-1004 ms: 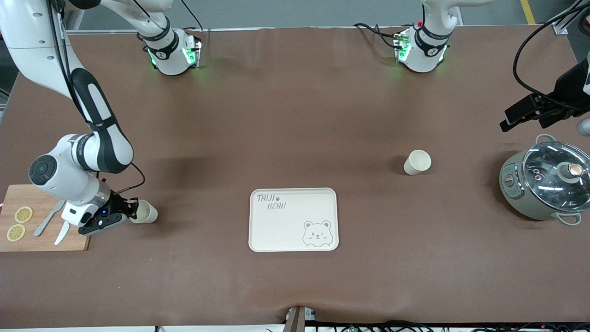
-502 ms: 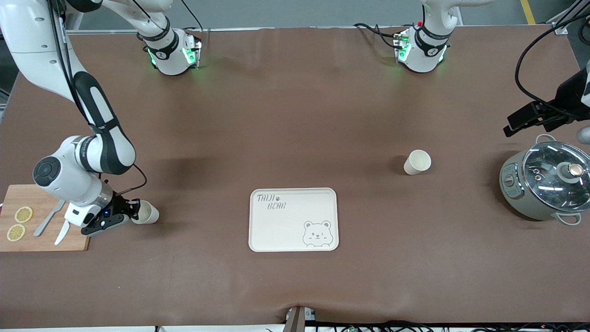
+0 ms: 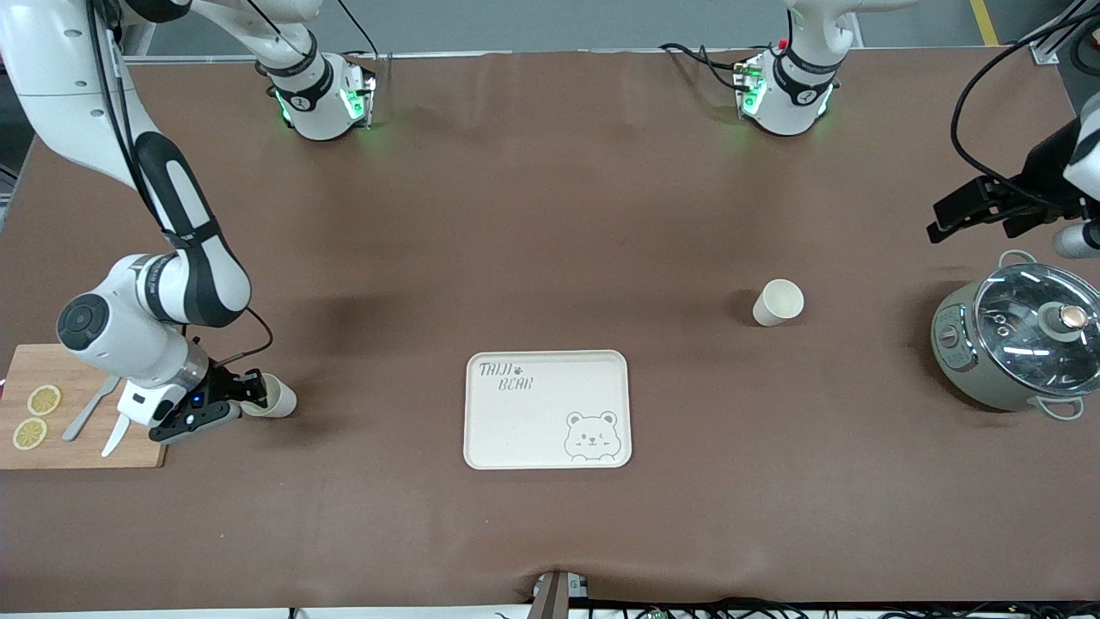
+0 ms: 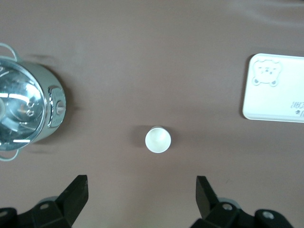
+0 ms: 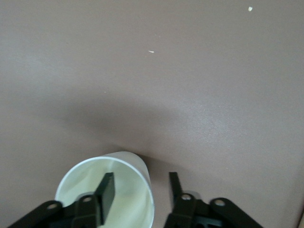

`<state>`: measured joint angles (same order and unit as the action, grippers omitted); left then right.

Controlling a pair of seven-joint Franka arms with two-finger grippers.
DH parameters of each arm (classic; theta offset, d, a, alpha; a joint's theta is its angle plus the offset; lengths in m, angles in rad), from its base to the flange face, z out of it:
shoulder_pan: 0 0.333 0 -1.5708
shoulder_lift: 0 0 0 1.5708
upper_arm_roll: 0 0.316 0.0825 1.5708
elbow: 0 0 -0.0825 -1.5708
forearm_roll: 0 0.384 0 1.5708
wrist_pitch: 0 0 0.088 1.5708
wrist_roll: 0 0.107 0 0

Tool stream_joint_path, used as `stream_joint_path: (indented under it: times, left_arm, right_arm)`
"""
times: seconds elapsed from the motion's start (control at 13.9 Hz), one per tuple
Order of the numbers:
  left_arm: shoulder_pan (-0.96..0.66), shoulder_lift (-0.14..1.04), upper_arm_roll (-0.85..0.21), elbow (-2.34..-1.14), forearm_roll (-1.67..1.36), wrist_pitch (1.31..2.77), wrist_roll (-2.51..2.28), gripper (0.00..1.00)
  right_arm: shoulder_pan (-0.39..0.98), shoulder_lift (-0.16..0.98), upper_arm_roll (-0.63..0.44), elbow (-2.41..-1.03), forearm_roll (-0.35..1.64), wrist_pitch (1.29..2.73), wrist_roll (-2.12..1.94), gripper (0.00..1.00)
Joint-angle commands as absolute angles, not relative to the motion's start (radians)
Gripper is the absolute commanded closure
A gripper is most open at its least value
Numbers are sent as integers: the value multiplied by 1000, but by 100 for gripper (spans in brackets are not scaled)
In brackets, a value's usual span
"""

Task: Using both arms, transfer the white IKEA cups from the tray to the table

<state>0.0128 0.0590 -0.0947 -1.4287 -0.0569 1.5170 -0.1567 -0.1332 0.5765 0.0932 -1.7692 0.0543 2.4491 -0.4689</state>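
The right gripper [image 3: 249, 401], fingers parting astride one cup's [image 3: 277, 398] rim near the table's [image 3: 550, 215] right-arm end, is risking tipping it when withdrawing; the left gripper [image 3: 975, 209] is waiting open.

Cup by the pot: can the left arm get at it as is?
Probably yes. The left end effector is open over bare table, and the cup stands upright alone, apart from the pot.

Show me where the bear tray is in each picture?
Front view: the tray lies low in the middle, nearer the camera than the cup.
Left wrist view: the tray sits at the picture's edge.
Right wrist view: not in it.
Shared landmark: that standing cup, beside the pot.
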Motion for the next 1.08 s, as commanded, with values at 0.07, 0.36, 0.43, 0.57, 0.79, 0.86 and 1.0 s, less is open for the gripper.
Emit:
stream_joint_path:
  times: [0.07, 0.36, 0.43, 0.57, 0.79, 0.86, 1.0]
  left_arm:
    - [29, 84, -94, -1410, -43, 1584, -106, 0]
    - [35, 109, -89, -1411, -34, 1620, -98, 0]
    - [40, 110, -86, -1413, -35, 1626, -86, 0]
    - [41, 121, -86, -1413, -43, 1635, -71, 0]
    - [34, 123, -92, -1411, -43, 1635, -71, 0]
    - [31, 121, -97, -1411, -41, 1635, -69, 0]
    - [26, 121, -106, -1413, -43, 1635, -63, 0]
  right_arm:
    - [-92, 459, 94, -1628, 66, 2113, -369, 0]
    - [-80, 254, 92, -1603, 58, 1818, -296, 0]
    - [-80, 206, 92, -1603, 60, 1771, -264, 0]
    - [-80, 123, 91, -1612, 57, 1698, -197, 0]
    - [-95, 26, 83, -1666, 52, 1655, -181, 0]
    - [-98, -3, 83, -1696, 52, 1660, -160, 0]
    - [-98, -20, 81, -1698, 52, 1651, -144, 0]
